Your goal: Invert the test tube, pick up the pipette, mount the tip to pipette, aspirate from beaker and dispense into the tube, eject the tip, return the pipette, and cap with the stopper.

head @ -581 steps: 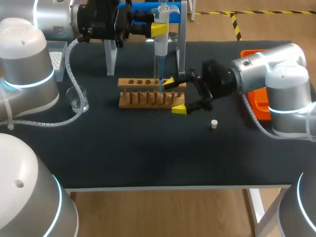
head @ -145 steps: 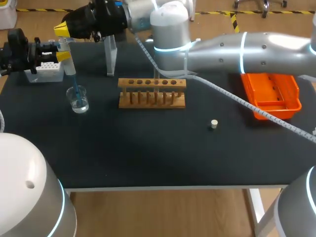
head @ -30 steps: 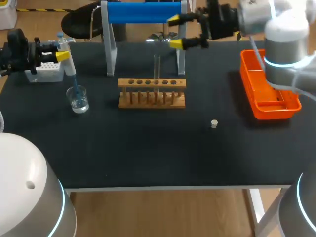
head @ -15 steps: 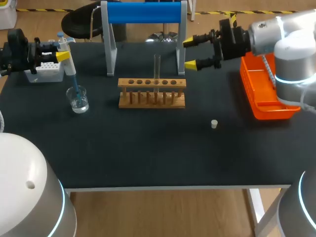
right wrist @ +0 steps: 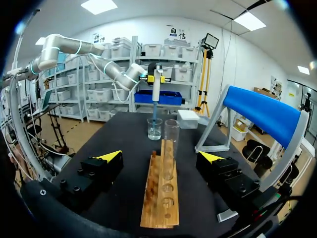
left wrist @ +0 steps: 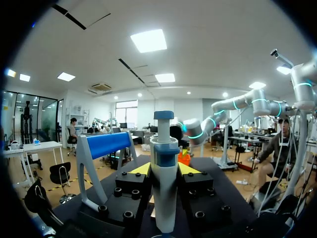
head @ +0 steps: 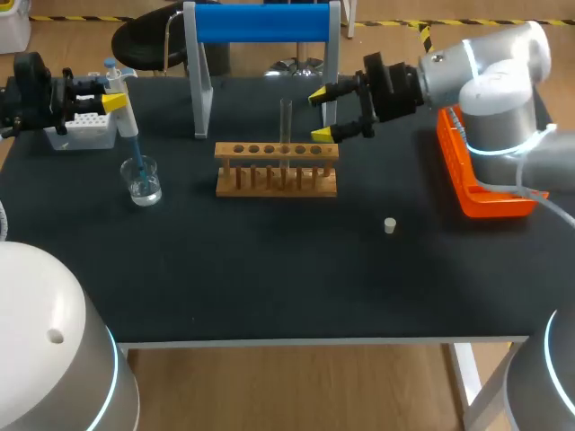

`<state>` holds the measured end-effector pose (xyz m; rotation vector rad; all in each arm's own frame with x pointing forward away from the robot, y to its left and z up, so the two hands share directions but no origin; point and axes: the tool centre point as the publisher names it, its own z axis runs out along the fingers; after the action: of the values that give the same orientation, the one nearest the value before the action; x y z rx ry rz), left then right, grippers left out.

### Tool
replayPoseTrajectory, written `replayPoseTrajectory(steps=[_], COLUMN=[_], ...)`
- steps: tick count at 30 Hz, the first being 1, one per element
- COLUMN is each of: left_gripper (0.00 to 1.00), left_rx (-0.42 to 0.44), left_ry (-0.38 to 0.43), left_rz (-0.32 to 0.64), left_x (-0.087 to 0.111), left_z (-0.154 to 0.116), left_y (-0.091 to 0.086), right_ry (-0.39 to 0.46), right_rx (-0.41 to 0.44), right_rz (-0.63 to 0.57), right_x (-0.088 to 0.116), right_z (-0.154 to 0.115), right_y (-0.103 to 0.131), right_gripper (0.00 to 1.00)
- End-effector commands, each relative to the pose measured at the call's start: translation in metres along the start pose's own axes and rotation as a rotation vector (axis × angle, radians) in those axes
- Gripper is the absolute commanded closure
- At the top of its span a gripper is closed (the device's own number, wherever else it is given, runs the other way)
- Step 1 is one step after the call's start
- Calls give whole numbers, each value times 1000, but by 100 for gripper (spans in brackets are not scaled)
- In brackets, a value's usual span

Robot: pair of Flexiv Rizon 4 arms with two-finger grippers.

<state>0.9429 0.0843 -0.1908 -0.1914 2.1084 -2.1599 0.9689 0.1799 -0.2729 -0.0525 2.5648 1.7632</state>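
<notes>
My left gripper (head: 101, 92) at the table's far left is shut on the white pipette (head: 122, 106); its blue tip dips into the glass beaker (head: 143, 180). In the left wrist view the pipette (left wrist: 163, 188) stands between the yellow fingertips (left wrist: 140, 169). A clear test tube (head: 286, 126) stands upright in the wooden rack (head: 277, 169). My right gripper (head: 322, 114) hovers open just right of the tube, over the rack's right end. Seen from the right wrist, the tube (right wrist: 172, 148) and rack (right wrist: 161, 196) lie ahead of the open gripper (right wrist: 161, 156). The small white stopper (head: 389, 225) lies on the mat.
A blue-topped stand (head: 260, 22) rises behind the rack. The white tip box (head: 85, 127) sits under my left gripper at the back left. An orange tray (head: 490, 175) lies along the right edge under my right arm.
My right arm has swung toward the back of the table, gripper still open. The left arm and pipette have moved from over the rack to the beaker at the far left.
</notes>
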Motion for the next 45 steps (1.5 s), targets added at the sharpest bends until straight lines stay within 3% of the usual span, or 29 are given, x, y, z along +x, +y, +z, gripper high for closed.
replayPoseTrajectory(steps=[1, 19, 25, 45], left_gripper=[100, 100, 100, 100], left_rx=[1, 1, 1, 1], left_ry=[5, 5, 5, 5], left_rz=[-1, -1, -1, -1], left_x=[-2, -2, -2, -2], left_z=[-1, -1, -1, -1], left_y=[0, 0, 0, 0], right_ry=[-7, -1, -19, -40], right_rx=[4, 67, 141, 222], right_rz=[1, -11, -23, -55], right_x=[-7, -11, -12, -14], right_z=[14, 53, 65, 75], right_y=[-4, 2, 3, -9], right_gripper=[0, 0, 0, 0])
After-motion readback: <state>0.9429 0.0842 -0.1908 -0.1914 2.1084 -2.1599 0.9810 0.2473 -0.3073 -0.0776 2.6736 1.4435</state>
